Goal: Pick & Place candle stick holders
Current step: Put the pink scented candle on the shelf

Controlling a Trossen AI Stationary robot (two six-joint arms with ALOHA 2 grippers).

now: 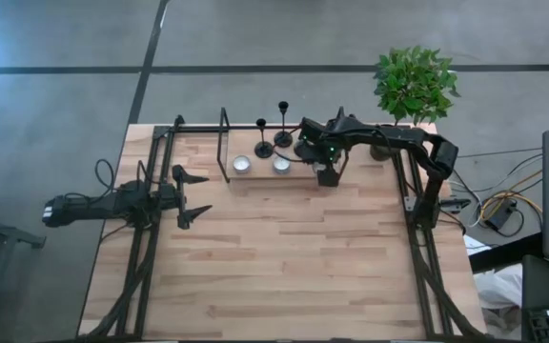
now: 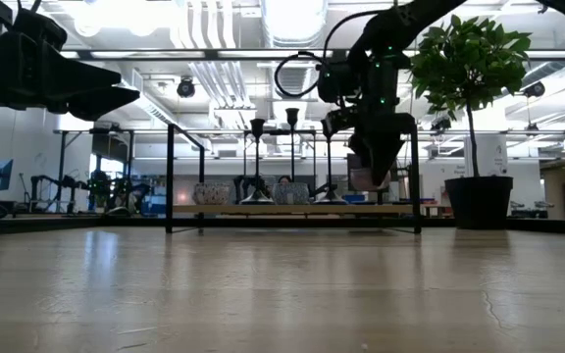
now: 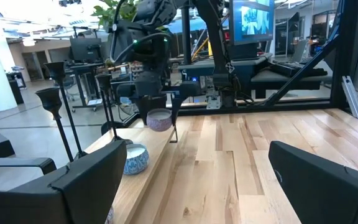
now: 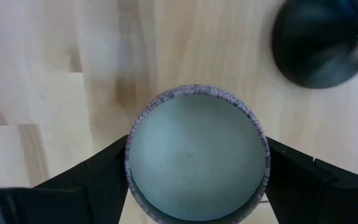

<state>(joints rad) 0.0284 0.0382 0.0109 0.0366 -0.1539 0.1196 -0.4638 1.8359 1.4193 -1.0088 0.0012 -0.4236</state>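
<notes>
Two black candle stick holders (image 1: pixel 263 139) (image 1: pixel 283 124) stand on their round bases at the table's far edge. A third holder's base (image 4: pixel 319 43) shows beside my right gripper, mostly hidden under the arm in the high view. My right gripper (image 1: pixel 328 174) is shut on a small round candle cup (image 4: pixel 196 155) with a patterned wall, just near of the holders. My left gripper (image 1: pixel 194 196) is open and empty at the table's left side. My right gripper pinches the candle cup between its two fingers, one on each opposite side of the cup's wall (image 4: pixel 129 163). The fingers come from above, pointing down. The cup (image 3: pixel 160 120) sits upright, open top up, lifted clear of the table.
Two more small candle cups (image 1: pixel 242 165) (image 1: pixel 281 165) sit on a raised wooden shelf near of the holders. A black metal frame (image 1: pixel 224 143) stands to their left. A potted green plant (image 1: pixel 413 84) stands at the far right corner. Bare wood lies toward the near edge.
</notes>
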